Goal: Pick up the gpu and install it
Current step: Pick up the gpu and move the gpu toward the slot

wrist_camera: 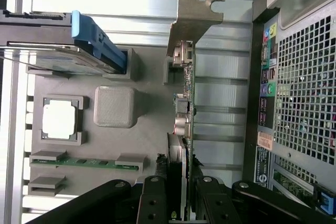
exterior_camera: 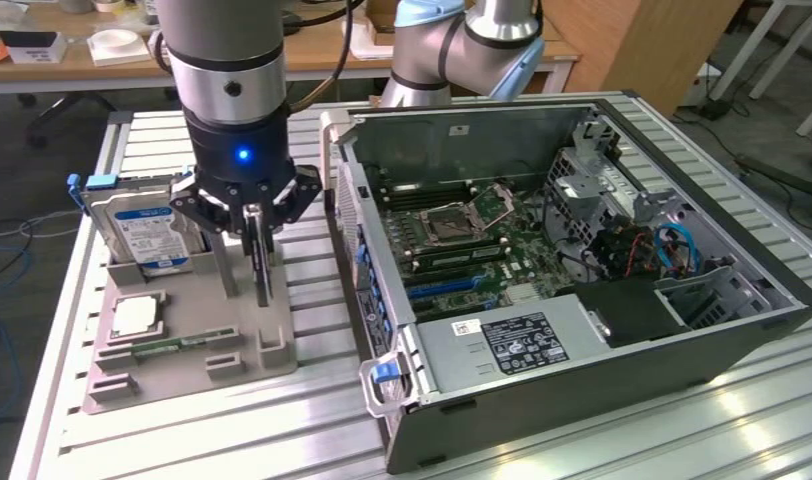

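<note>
— What has your hand (exterior_camera: 255, 215) got?

— It's clamped on the gpu (exterior_camera: 261, 265), a finger on each face, gripping from above. The card hangs upright on edge over the tray (exterior_camera: 266, 345), with its bracket (wrist_camera: 195, 10) at the drive's end.

— Clear of the tray?

— I cannot tell.

— And around it?

— The drive (exterior_camera: 139, 225) stands at the tray's far end, to the exterior view's left of my hand. The cpu (exterior_camera: 135, 315) and memory stick (exterior_camera: 179, 345) lie nearer. The open case (exterior_camera: 580, 370) sits on the counter (exterior_camera: 246, 430), just beside the tray on the exterior view's right.
</note>
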